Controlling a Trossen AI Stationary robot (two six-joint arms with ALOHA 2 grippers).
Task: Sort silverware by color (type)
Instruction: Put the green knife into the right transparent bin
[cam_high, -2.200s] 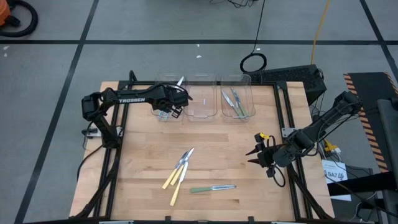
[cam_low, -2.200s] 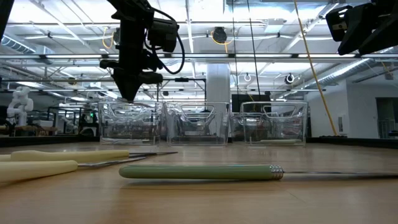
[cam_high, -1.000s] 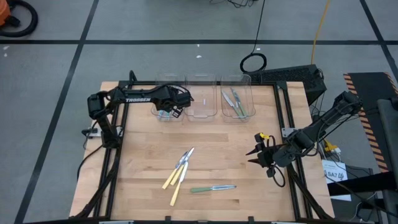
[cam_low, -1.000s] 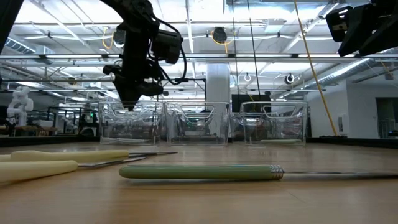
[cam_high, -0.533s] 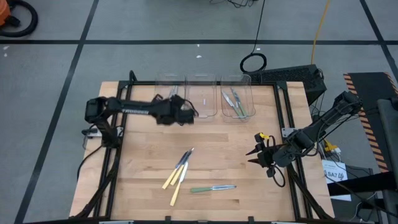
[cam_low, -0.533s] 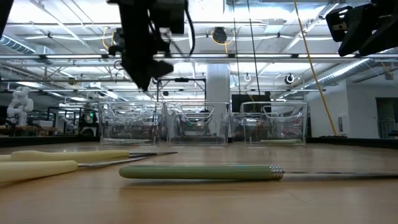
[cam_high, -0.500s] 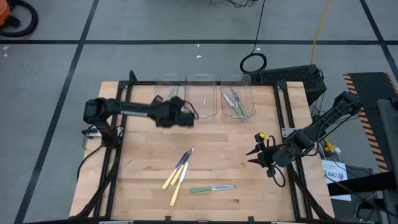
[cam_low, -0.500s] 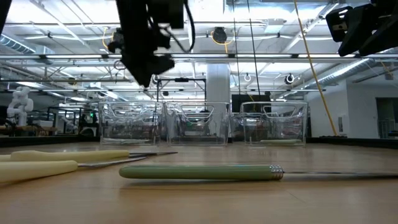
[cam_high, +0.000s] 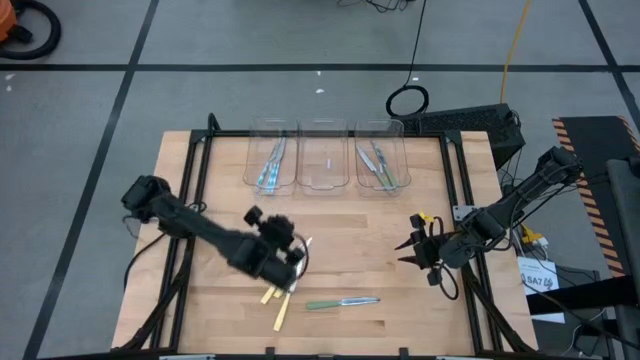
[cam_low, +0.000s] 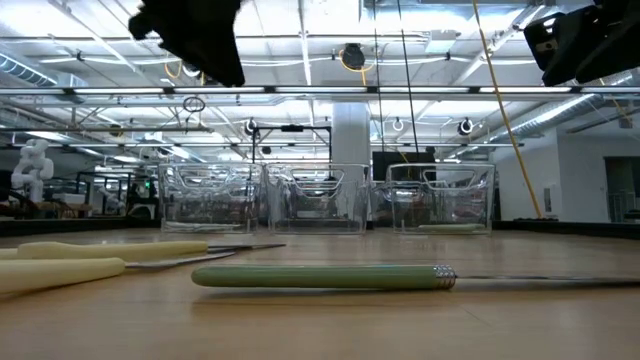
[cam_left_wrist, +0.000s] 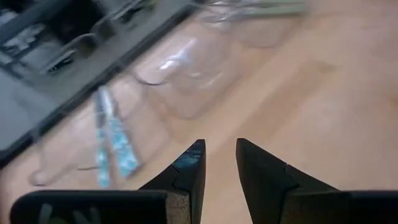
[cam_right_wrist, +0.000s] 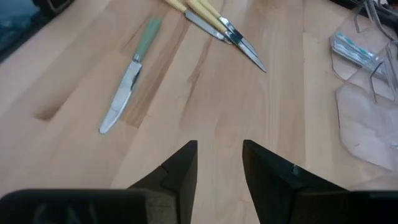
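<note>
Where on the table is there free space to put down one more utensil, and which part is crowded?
Bare wood lies between the three clear bins and the loose utensils, and between the green-handled knife and the right gripper. The middle bin looks empty. It is crowded around the yellow-handled utensils, where the left gripper hovers.

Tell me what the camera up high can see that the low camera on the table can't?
Only the high view shows the blue-handled silverware lying in the left bin, the left gripper over the yellow-handled pieces, and the right gripper waiting near the table's right edge. Only the low view shows the room's ceiling lights. Both show the green-handled knife lying on the wood and three clear bins.
</note>
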